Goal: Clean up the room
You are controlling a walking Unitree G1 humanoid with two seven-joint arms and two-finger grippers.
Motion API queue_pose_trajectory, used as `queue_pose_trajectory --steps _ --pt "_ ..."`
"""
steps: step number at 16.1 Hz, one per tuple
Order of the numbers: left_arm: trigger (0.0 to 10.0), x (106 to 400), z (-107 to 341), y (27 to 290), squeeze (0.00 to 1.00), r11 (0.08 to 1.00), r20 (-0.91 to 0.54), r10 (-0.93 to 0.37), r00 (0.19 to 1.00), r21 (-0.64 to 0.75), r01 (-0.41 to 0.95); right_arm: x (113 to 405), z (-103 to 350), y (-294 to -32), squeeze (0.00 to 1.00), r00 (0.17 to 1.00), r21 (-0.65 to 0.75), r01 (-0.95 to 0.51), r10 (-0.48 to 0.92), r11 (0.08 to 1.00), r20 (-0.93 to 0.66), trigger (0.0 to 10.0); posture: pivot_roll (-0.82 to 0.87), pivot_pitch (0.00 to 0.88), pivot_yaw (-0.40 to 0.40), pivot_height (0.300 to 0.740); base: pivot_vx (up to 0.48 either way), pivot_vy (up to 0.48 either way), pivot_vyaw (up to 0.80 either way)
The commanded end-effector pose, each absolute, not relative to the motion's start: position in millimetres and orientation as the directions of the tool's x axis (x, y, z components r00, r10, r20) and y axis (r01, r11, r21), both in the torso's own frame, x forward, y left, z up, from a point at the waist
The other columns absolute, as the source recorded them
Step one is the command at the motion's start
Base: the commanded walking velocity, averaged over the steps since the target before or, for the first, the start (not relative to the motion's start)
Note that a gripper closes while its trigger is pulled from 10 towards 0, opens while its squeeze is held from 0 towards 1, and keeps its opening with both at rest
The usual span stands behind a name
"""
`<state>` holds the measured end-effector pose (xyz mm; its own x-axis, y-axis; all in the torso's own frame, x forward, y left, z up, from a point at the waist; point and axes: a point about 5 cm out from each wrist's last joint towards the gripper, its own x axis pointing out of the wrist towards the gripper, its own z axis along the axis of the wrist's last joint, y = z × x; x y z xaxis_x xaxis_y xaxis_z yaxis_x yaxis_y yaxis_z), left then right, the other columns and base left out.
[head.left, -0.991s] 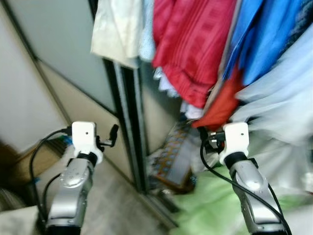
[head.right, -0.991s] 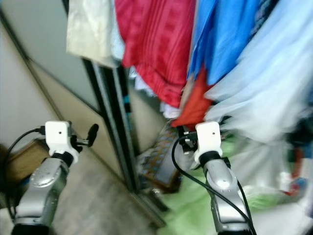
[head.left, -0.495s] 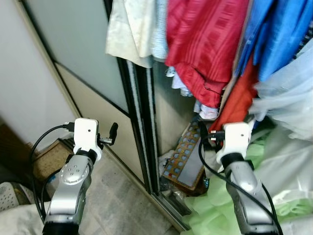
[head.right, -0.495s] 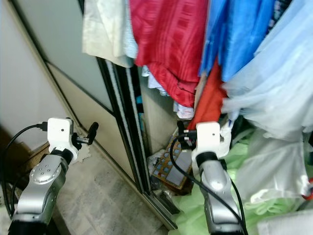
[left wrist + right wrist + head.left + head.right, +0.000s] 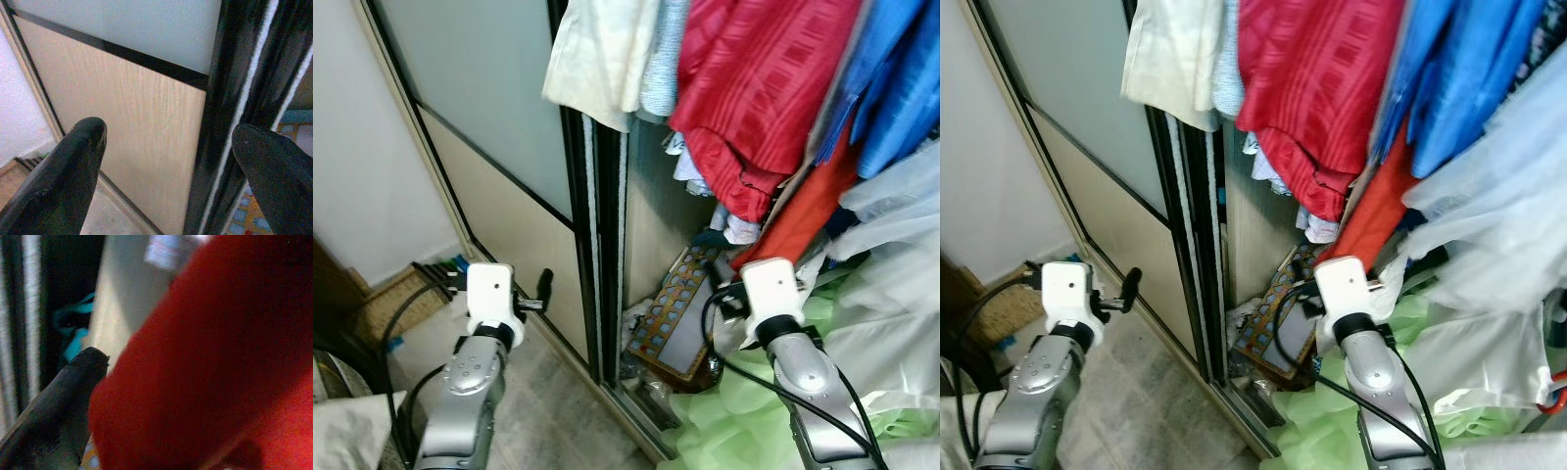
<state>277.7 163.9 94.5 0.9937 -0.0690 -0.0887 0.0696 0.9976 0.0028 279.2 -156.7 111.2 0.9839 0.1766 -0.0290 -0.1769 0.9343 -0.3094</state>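
My left gripper (image 5: 542, 291) is open and holds nothing; it is held out toward the wardrobe's sliding door (image 5: 509, 186). Between its fingers (image 5: 73, 161) in the left wrist view I see the door's beige lower panel and black frame (image 5: 230, 112). My right gripper (image 5: 756, 268) is raised inside the open wardrobe, right against the hem of a hanging orange-red garment (image 5: 795, 208). That red cloth (image 5: 220, 357) covers most of the right wrist view. A heap of light green cloth (image 5: 744, 421) lies on the floor under the right arm.
Cream (image 5: 597, 59), red (image 5: 754, 88), blue (image 5: 891, 88) and pale white (image 5: 901, 235) garments hang close together. A patterned flat box (image 5: 675, 318) leans on the wardrobe floor. A basket and cables (image 5: 401, 304) sit by the wall at left. Bare floor (image 5: 538, 411) lies before the door.
The whole picture has shifted and sharpened as the camera moved; the wardrobe now sits further right. Both arms keep the same raised pose.
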Motion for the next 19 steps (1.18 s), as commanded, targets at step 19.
queue_pose_trajectory --steps 19 --pt "10.0 280.4 100.7 182.8 0.00 0.998 -0.043 0.064 0.997 0.019 -0.063 294.1 120.0 -147.1 0.00 0.990 -0.154 -0.126 0.135 0.980 0.051 10.0 0.07 0.000 -0.038 0.740 0.000 0.000 0.00"
